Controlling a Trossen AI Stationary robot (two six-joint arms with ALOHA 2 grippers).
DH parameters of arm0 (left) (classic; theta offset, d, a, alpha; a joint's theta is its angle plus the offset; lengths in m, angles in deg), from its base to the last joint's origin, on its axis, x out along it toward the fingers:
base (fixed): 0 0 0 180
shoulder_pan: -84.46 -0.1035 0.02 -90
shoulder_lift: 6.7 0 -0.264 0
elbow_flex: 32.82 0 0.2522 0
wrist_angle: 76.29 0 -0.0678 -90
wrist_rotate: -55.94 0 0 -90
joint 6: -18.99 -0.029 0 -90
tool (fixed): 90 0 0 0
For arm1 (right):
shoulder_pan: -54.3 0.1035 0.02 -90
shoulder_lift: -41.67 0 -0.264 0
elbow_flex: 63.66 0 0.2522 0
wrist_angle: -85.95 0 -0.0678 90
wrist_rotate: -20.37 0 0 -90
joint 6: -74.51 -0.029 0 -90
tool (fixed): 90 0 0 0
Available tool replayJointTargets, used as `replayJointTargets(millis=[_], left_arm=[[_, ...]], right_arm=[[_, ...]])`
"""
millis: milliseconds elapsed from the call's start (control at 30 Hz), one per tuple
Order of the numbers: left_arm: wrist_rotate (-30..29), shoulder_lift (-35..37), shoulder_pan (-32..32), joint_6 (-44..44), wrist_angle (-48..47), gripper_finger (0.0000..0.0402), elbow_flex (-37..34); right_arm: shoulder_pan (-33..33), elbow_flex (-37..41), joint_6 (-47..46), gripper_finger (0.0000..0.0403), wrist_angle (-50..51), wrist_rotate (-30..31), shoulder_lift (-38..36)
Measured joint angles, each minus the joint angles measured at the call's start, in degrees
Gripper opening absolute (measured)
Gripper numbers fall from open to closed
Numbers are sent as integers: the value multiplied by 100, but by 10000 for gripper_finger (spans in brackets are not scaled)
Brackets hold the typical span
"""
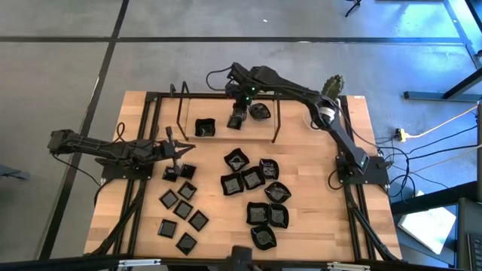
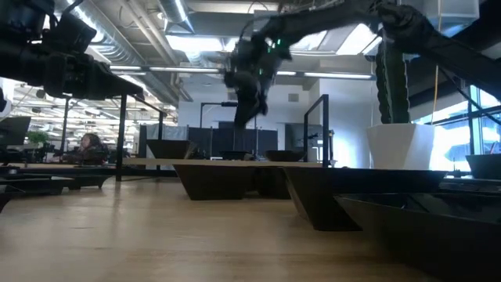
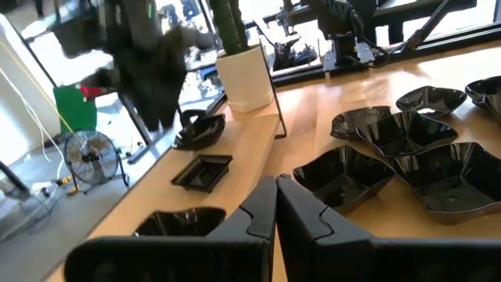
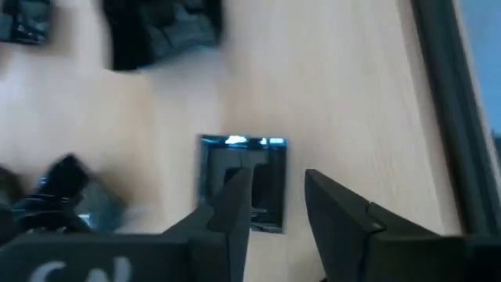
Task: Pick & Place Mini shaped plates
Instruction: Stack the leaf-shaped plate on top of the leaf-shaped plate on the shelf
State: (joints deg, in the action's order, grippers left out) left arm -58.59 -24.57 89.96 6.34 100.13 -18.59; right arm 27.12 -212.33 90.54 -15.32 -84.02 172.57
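The right gripper (image 1: 237, 120) hovers at the bench's (image 1: 316, 218) far edge, fingers apart above a small flat square plate (image 4: 243, 184) lying free, apparently just set down. The left gripper (image 1: 183, 150) waits near the small squares (image 1: 183, 211), fingers together, holding nothing.

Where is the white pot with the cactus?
In the high view the white cactus pot stands at the table's far right corner, beside the right arm. The nearest dish is the wavy-edged plate, further in along the far edge.

Glossy, seemingly plastic plates (image 1: 253, 178); wooden table (image 1: 316, 218)
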Motion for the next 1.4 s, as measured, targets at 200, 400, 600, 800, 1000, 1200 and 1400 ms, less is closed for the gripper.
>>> replayJointTargets(millis=[200,400,600,800,1000,1200,1400], left_arm=[[-323,-2,1,110,-276,3,0],[-20,-2,46,491,-274,3,0],[574,-2,164,1230,-465,2,0],[1038,-2,389,1695,-701,3,0],[876,2,691,1237,-299,4,0],[492,2,732,756,7,2,0],[629,0,732,764,-118,5,2]], right_arm=[[658,-9,-2,104,-306,-734,-860],[2236,-17,-513,63,-635,-22,-1428],[4304,-13,-739,7,-893,1311,-1578],[5407,-7,-549,5,-981,2301,-1922],[5527,97,-458,7,-1069,2124,-2395],[4988,946,-152,4,-1383,1641,-2894],[4216,2258,-418,3,-2809,983,-3951]])
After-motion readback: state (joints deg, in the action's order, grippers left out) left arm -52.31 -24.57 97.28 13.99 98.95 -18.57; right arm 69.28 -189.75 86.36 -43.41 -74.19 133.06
